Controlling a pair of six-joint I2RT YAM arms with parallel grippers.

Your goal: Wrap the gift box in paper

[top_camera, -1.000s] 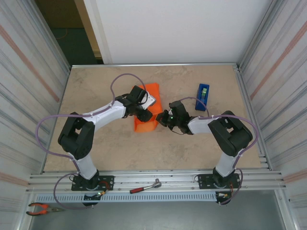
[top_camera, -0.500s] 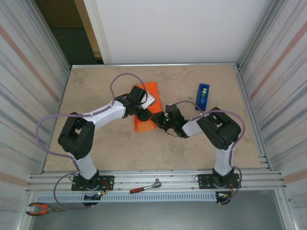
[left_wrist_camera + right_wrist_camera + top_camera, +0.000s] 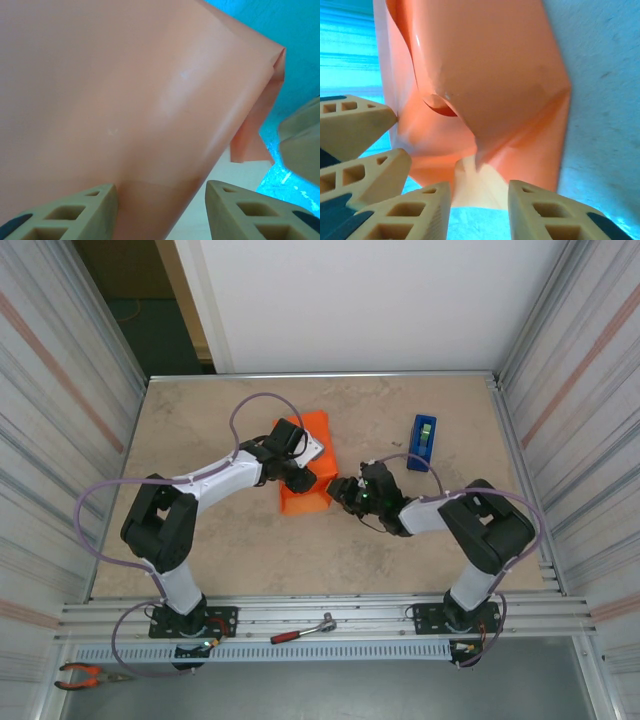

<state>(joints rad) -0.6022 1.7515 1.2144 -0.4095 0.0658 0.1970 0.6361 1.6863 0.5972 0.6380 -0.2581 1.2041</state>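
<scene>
Right gripper [image 3: 347,490], at frame centre, has parted its jaws beside the paper [image 3: 303,502] (shut before); left gripper [image 3: 302,476] straddles the paper, jaws apart.

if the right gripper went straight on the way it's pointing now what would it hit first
The right gripper, jaws apart, points at the folded end of the paper, so it would most likely meet that orange flap first. It looks very close, though depth is hard to judge.
</scene>
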